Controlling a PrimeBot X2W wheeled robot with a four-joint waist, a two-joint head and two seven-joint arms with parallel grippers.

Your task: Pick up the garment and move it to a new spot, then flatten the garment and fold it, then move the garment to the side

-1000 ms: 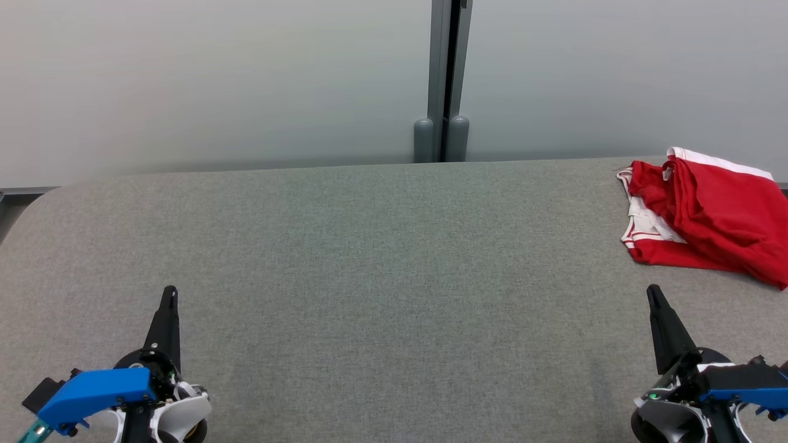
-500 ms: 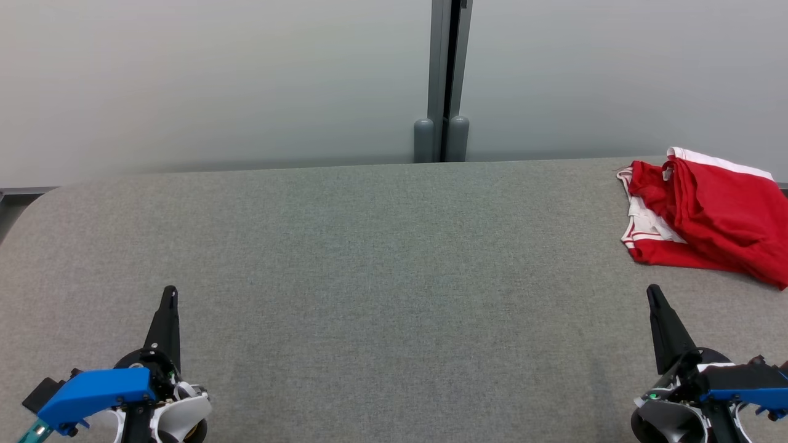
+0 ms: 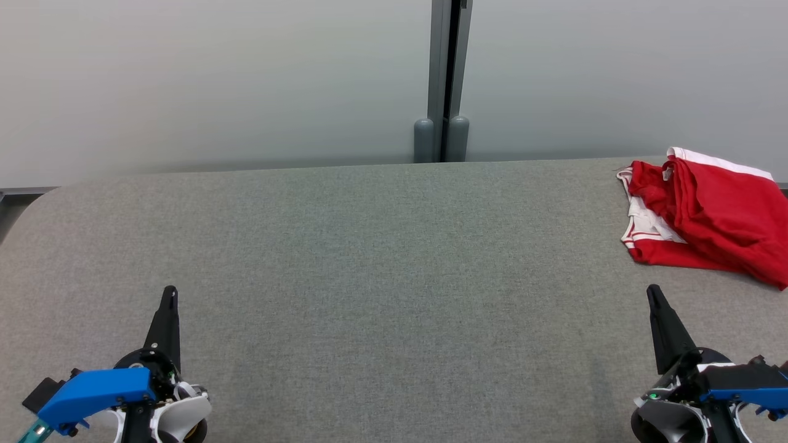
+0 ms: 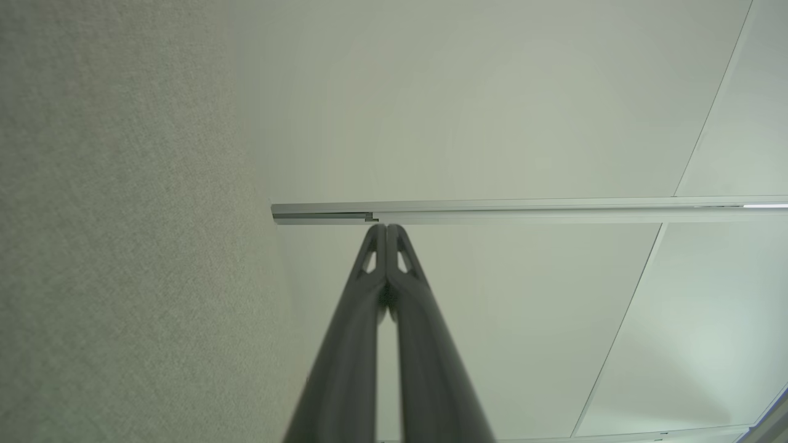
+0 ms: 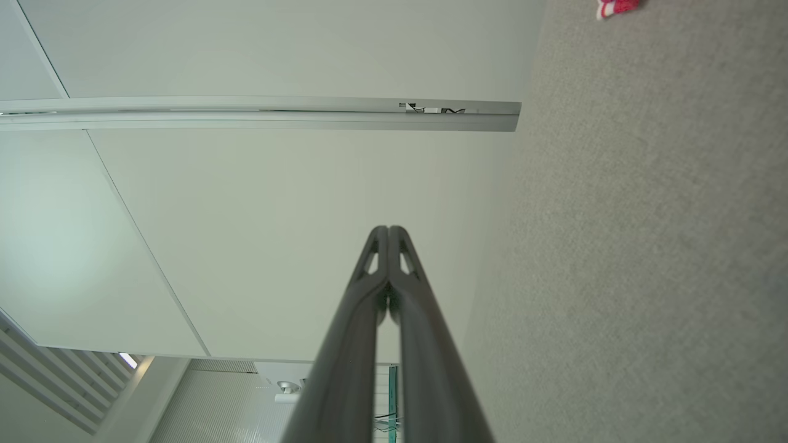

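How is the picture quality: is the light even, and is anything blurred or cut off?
Head view: soft, even light, no glare; the red garment is sharp but cut by the right edge. Left wrist view: the left gripper blurs near the lens, clearer at its tips. Right wrist view: the right gripper blurs likewise; the garment is a tiny scrap at the top.
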